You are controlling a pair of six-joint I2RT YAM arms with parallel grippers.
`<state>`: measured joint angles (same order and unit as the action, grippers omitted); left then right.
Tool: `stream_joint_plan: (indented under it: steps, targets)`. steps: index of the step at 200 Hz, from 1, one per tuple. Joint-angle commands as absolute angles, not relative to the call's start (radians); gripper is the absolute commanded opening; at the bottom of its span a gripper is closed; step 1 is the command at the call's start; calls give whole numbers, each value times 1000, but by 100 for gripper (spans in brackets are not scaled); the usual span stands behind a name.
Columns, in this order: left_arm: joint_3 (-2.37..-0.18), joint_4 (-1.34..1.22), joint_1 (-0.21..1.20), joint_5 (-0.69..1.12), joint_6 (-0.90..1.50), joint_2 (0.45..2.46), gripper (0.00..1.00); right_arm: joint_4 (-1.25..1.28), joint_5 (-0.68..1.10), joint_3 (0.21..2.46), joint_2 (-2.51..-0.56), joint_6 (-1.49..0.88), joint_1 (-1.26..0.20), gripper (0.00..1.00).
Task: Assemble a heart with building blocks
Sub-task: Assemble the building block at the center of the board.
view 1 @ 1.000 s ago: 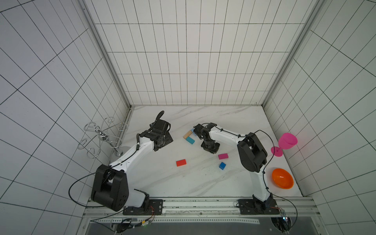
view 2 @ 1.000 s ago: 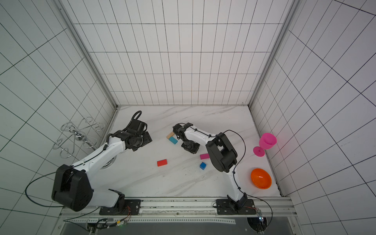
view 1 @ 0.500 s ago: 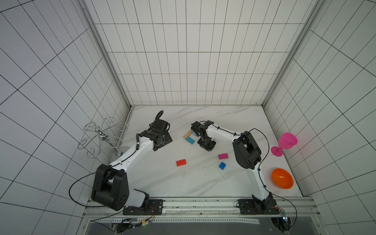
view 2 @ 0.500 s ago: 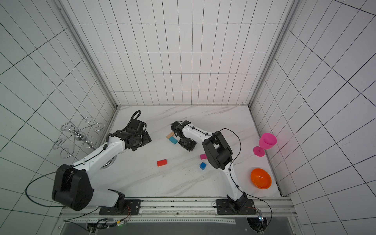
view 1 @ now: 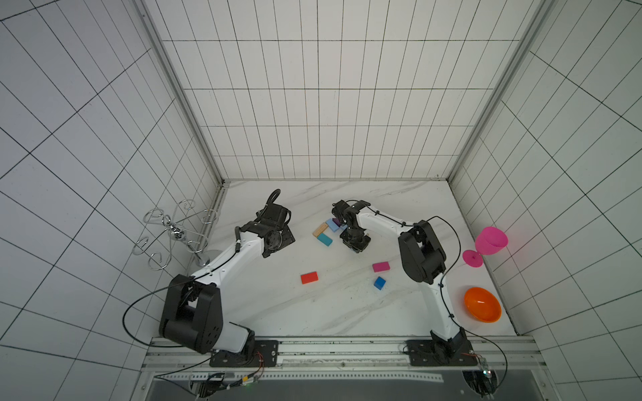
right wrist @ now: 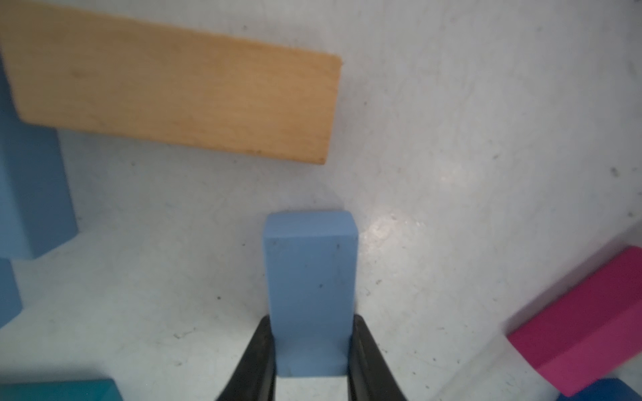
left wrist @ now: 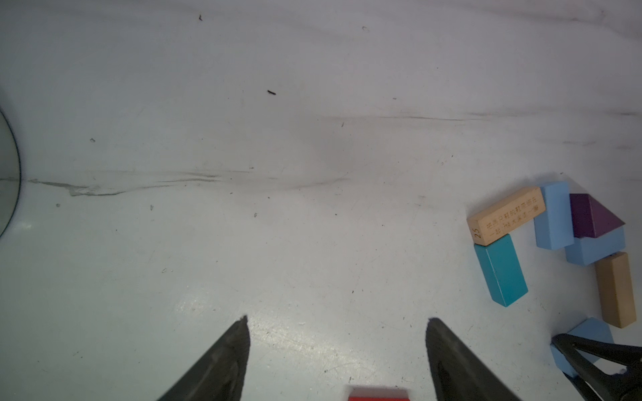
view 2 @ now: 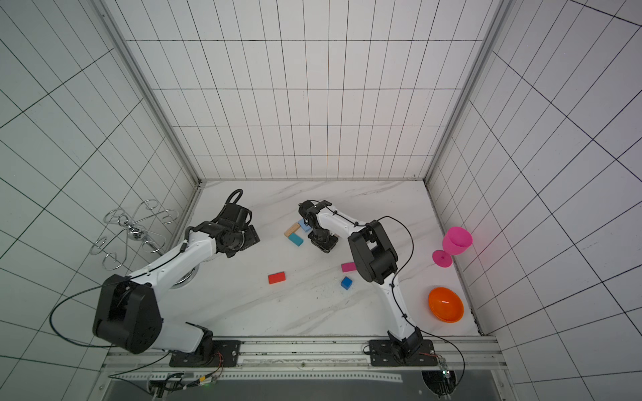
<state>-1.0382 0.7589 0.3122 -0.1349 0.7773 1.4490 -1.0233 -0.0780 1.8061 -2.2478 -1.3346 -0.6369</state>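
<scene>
White tiled walls enclosed the marble tabletop bearing the orange bowl; the left gripper stood with fingers apart, and the right gripper clamped a light blue block.

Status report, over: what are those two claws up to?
Right claw shut on light blue brick, near tan brick. Left claw open, empty. Red brick, pink brick, blue cube unplaced.

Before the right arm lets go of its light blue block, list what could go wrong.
1. The right gripper pinches only one end of the light blue block, so it may swivel on release.
2. The tan block lies close ahead; a push forward could shove it out of line.
3. The pink block lies off to the gripper's side and might get bumped as the jaws open.
</scene>
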Motion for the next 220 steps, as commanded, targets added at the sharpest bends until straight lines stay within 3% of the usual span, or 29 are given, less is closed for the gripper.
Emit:
stream_joint_plan:
  steps: [1,220]
  targets:
    - [-1049,736,307,-147,767,1465,79,-1013,-76,1850,-2291,-1325,-624,0]
    - [-1086,719,301,-130,772,1546,79,-1012,-50,1898,-2331,-1306,-574,0]
